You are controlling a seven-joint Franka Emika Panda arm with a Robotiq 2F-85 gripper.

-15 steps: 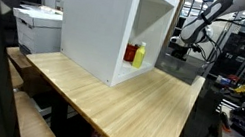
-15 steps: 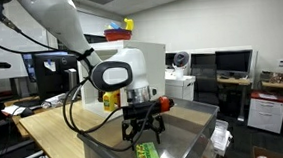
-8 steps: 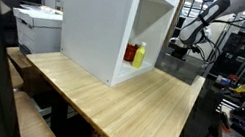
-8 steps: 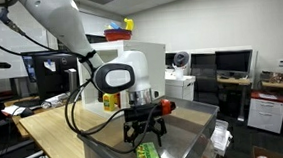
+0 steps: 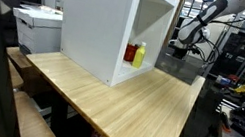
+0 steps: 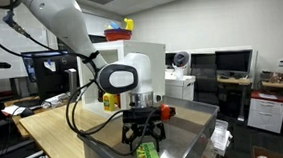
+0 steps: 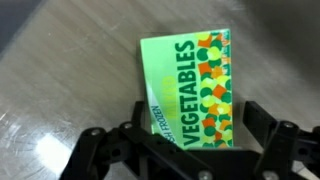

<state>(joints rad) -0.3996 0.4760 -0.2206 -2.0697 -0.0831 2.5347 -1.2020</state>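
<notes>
Low in the centre of the wrist view, the Robotiq gripper (image 7: 185,150) is hanging over a green carton (image 7: 190,85) printed with the word VEGETABLES. Its two black fingers (image 7: 95,150) are standing wide apart, one toward each lower corner of the frame, and are gripping nothing. The green carton is lying flat on the floor of a grey bin (image 7: 60,70) and filling the middle and upper right of that view. Its near end is reaching down between the fingers, with bare floor showing on either side (no pad appears to be touching it).

In an exterior view the Robotiq gripper (image 6: 144,141) is pointing straight down at the lower middle of the frame. The green carton (image 6: 147,156) is sitting just beneath it inside the grey bin (image 6: 190,121), which is standing at the end of a wooden table (image 6: 55,135).

In an exterior view the Robotiq gripper (image 5: 182,47) is showing small at the upper right, too far off to read its opening. A white cabinet (image 5: 96,18) is filling the upper middle, with a red bottle (image 5: 130,53) and a yellow bottle (image 5: 139,53) standing side by side inside it. A white storage box (image 5: 37,23) is sitting at the left edge.
</notes>
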